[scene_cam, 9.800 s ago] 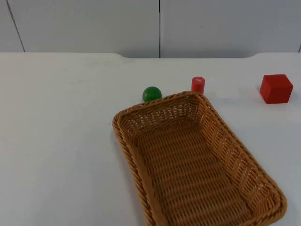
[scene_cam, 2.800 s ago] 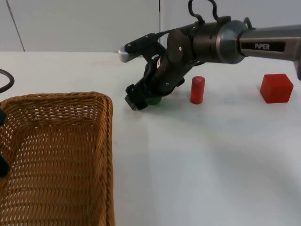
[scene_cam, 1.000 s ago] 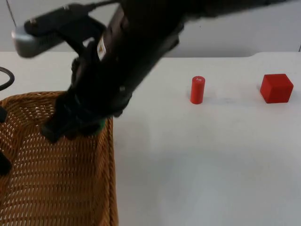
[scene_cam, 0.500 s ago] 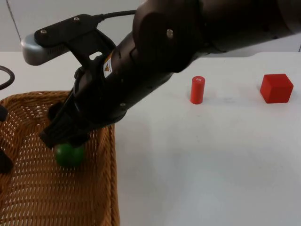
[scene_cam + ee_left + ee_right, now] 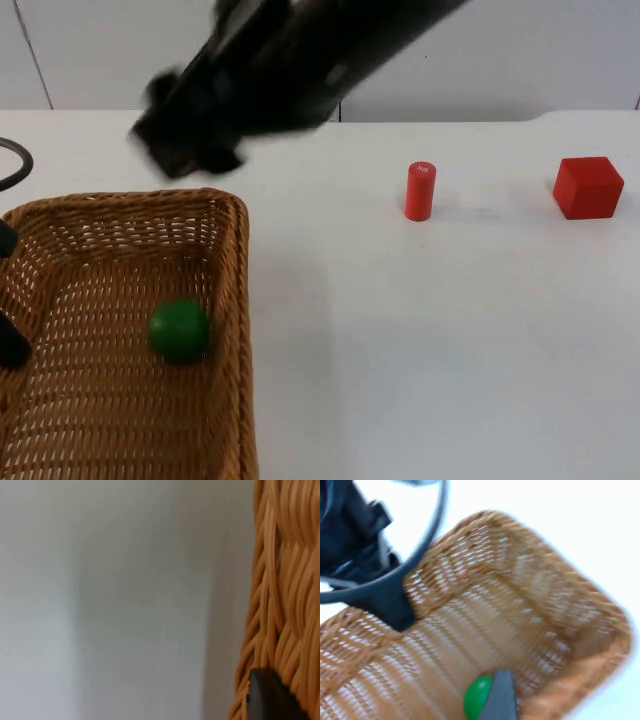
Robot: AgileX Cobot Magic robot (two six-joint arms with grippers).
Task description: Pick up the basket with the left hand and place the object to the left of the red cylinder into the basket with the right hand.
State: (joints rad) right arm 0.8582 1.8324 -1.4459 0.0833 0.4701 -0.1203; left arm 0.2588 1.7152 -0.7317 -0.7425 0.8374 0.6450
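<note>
Green ball (image 5: 180, 331) sits loose inside basket (image 5: 236, 300). Left pincer (image 5: 8, 300) clamps basket's left-side rim; any tilt rolls ball out. Right pincer (image 5: 190, 150), just beyond basket, grip state can't tell, w/ nothing visibly held.

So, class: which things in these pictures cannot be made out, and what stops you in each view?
- Right tool, top view: motion blur hides how its fingers stand.
- Left tool, top view: cut off by the picture's edge at the basket rim.
- Green ball, right wrist view: partly hidden behind a fingertip.
- Basket, left wrist view: just a stretch of woven wall; its inside is hidden.
</note>
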